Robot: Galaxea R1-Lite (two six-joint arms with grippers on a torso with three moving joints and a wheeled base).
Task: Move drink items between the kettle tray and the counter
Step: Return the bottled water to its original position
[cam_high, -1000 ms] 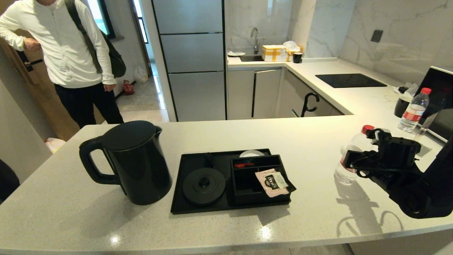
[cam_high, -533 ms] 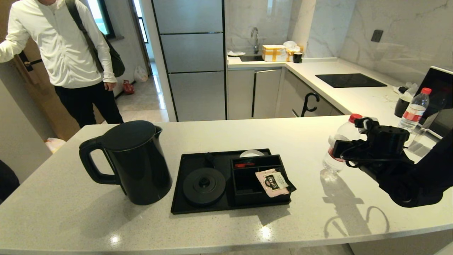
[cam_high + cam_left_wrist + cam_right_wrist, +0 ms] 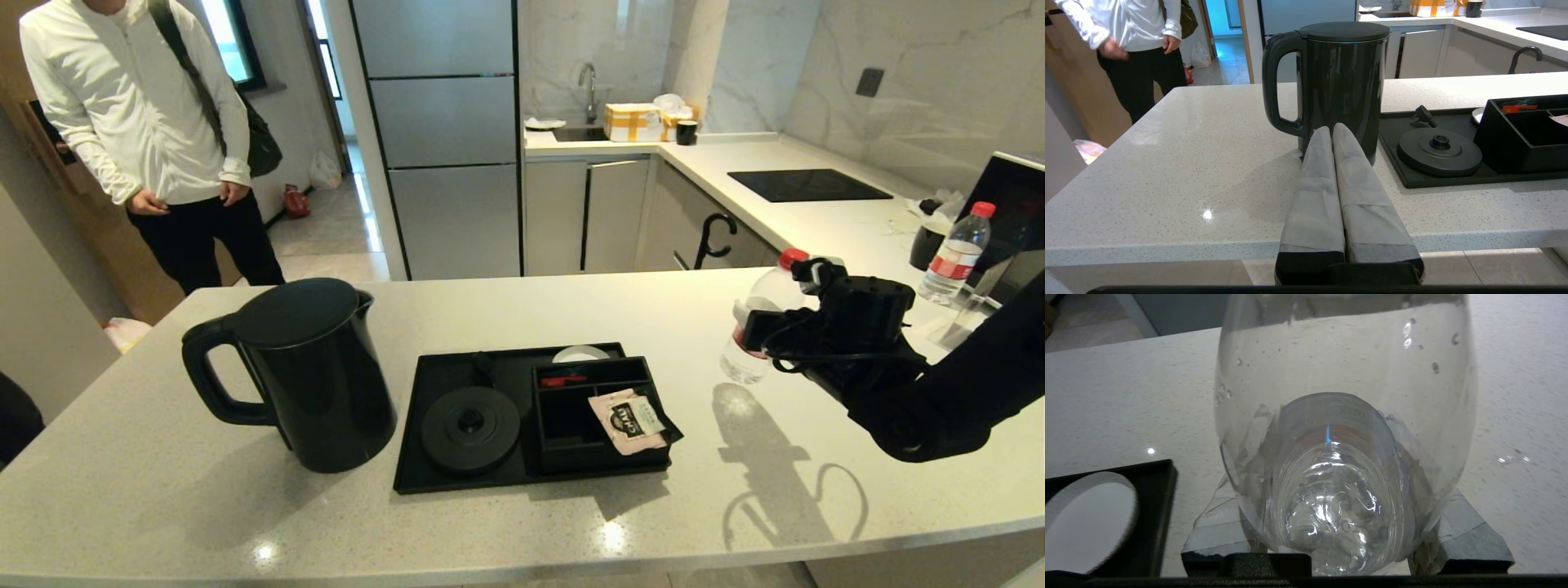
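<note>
The tall matte-black kettle [image 3: 314,376] stands on the speckled counter [image 3: 735,482], just left of the black kettle tray [image 3: 490,483]. The tray's round base [image 3: 471,429] is bare. My right gripper [image 3: 767,333] is shut on the clear red-capped bottle [image 3: 744,363] and holds it upright in the air above the counter, right of the tray. In the right wrist view the bottle [image 3: 1339,363] fills the space between the padded fingers [image 3: 1474,535]. My left gripper [image 3: 1331,128] is shut and empty at the counter's front edge, pointing at the kettle [image 3: 1343,81].
A pink sachet [image 3: 630,419] lies across the tray's compartments, with a white disc [image 3: 581,354] at the tray's back. A second bottle [image 3: 955,253], a black cup [image 3: 927,245] and a black appliance [image 3: 1016,237] stand far right. A person [image 3: 147,122] stands beyond the counter.
My right gripper has lifted the bottle and carried it left, toward the tray. The person has lowered their arms. The kettle and the tray have not moved.
</note>
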